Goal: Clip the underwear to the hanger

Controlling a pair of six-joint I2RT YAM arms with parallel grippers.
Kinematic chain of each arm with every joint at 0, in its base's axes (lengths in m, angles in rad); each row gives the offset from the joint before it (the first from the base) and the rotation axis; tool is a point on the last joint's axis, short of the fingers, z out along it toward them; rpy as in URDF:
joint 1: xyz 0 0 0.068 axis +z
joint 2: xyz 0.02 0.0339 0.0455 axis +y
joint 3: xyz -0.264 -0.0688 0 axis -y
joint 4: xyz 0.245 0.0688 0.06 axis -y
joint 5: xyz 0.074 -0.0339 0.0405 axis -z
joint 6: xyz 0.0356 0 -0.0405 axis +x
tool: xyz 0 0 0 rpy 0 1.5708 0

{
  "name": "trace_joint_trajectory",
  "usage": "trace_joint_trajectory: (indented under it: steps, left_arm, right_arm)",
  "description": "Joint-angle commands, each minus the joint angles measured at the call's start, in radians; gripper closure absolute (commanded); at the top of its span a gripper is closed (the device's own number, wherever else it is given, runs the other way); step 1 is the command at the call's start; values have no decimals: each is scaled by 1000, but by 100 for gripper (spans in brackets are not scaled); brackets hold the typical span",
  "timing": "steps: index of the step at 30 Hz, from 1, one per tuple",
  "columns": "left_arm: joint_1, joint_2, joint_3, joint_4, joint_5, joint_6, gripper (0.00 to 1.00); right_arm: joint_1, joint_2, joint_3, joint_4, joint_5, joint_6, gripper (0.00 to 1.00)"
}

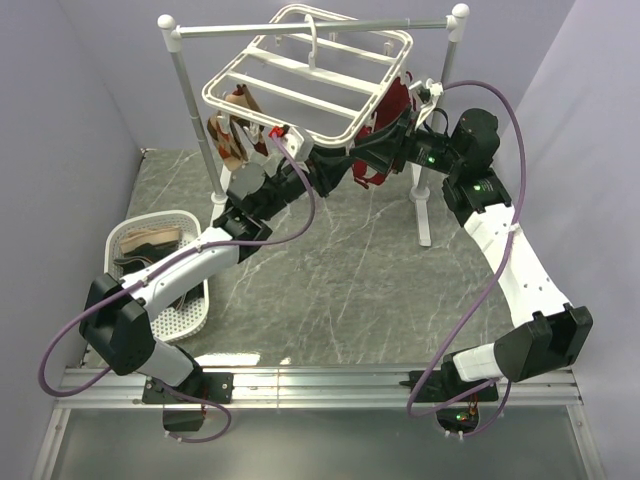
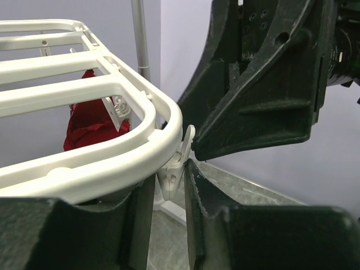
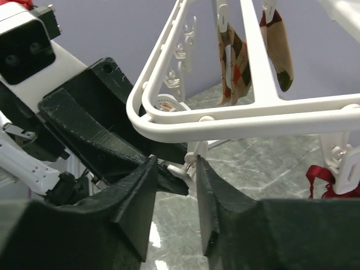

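The white hanger [image 1: 300,90] hangs by its hook from the rail; its near corner shows in the left wrist view [image 2: 84,163] and the right wrist view [image 3: 253,115]. A small white clip [image 2: 171,174] dangles under that corner. My left gripper [image 1: 318,165] reaches up to it, and its fingers [image 2: 166,180] stand slightly apart round the clip's lower part. My right gripper [image 1: 350,165] comes from the right. Its jaws [image 3: 175,163] stand narrowly apart round the clip's top [image 3: 188,166], which touches only one finger. No black underwear shows plainly.
A dark red bra [image 1: 395,105] and a tan-and-red argyle garment [image 1: 235,130] hang clipped from the hanger. The white two-post rail stand [image 1: 180,80] holds it up. A white basket [image 1: 195,300] at the left holds tan and dark fabric.
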Motion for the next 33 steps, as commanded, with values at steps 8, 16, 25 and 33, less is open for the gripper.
trace_joint_trajectory:
  steps: [8,16,25,33]
  left_arm:
    - [22,-30,49,-15,54,-64,61]
    - [8,-85,-1,-41,-63,45,35]
    - [-64,-86,-17,-31,-113,246,50]
    - [-87,-52,11,-47,-162,293,65]
  right_arm:
    - [9,3,19,30,-19,26,99]
    - [10,3,21,45,6,87,100]
    - [33,12,59,-56,35,18,100]
    - [41,1,68,-67,53,26,100]
